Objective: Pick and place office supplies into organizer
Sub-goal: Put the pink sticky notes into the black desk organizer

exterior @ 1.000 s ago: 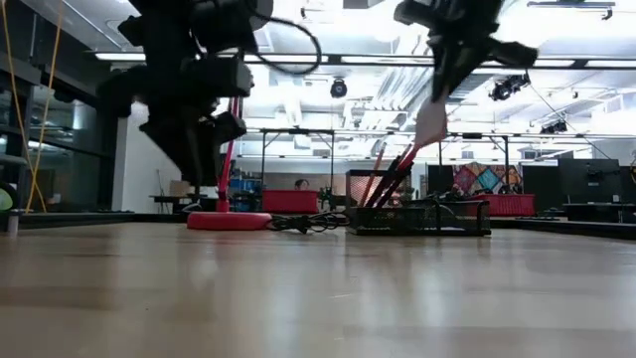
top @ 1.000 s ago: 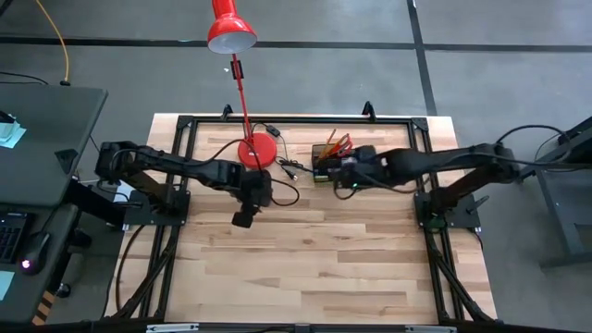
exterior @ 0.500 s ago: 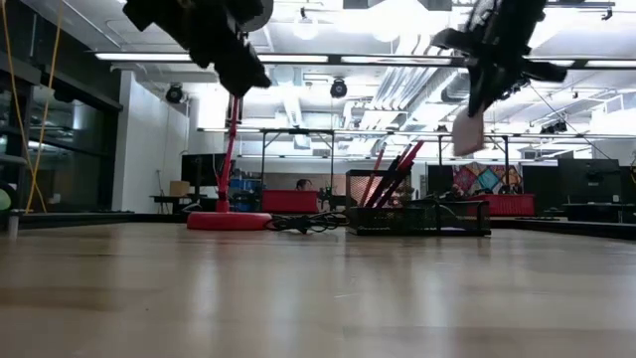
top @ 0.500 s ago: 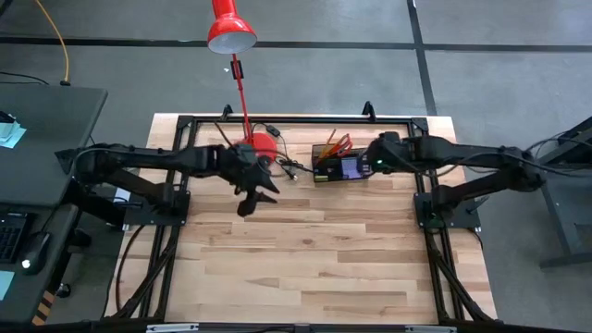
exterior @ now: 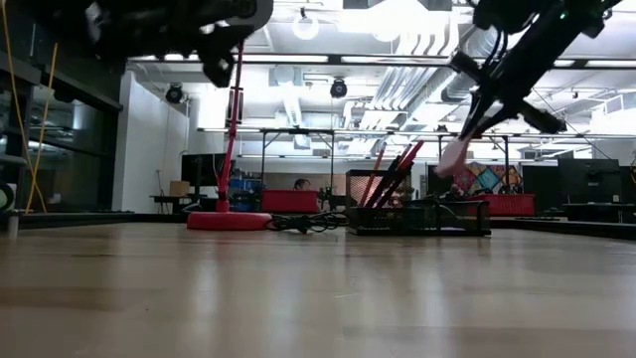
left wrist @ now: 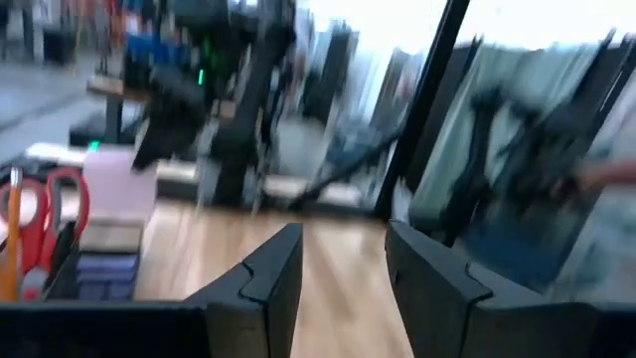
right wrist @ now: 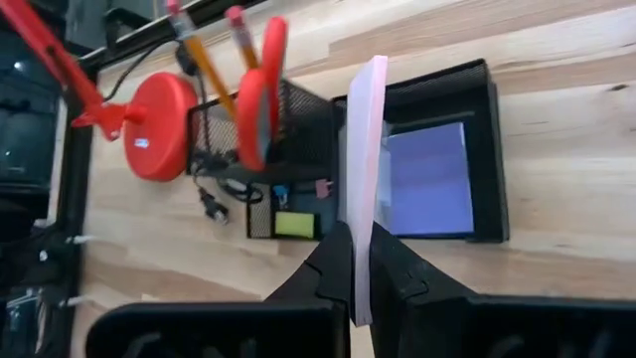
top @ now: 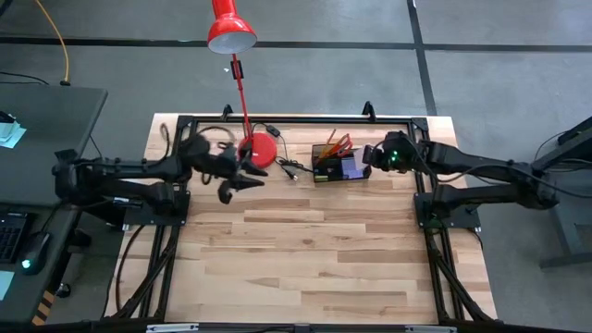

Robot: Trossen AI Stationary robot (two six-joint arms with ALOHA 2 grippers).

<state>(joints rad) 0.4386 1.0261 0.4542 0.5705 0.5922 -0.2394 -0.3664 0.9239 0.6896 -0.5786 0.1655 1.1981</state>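
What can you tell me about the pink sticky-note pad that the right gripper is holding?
The pink sticky-note pad is a thin, pale pink paper block, seen edge-on. The right gripper is shut on one end of it, so it stands out from the fingers, clear of everything else. It hangs in the air above the black mesh organizer, over the compartment where a purple pad lies flat. Nothing else touches it.

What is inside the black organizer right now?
The organizer holds a purple sticky-note pad in its wide tray, red-handled scissors and orange pencils upright in its mesh cup, and a yellowish piece. The right end effector's pink pad hides part.
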